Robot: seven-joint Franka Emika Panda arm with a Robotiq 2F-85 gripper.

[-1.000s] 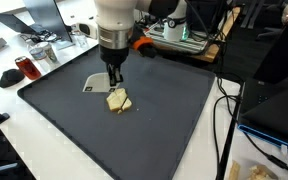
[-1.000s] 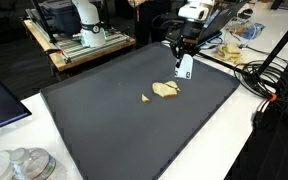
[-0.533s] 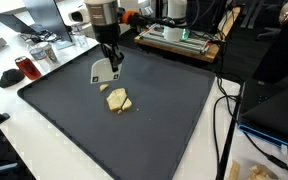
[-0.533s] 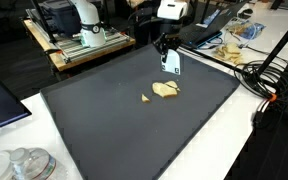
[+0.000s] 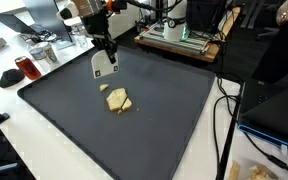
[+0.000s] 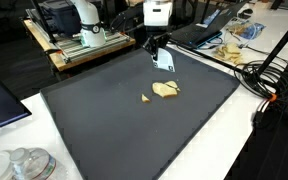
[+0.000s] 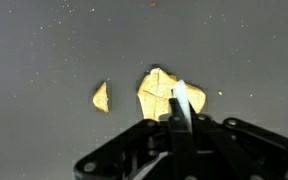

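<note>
White card point(image 5: 104, 69) pinched between fingers point(image 5: 111, 56), hanging above dark tabletop point(image 5: 164, 110), on far side of yellow pieces point(image 5: 118, 100).

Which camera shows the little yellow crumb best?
The wrist view: the crumb looks big there, a clear triangle apart from the bigger piece. In both exterior views the crumb is only a tiny speck.
</note>
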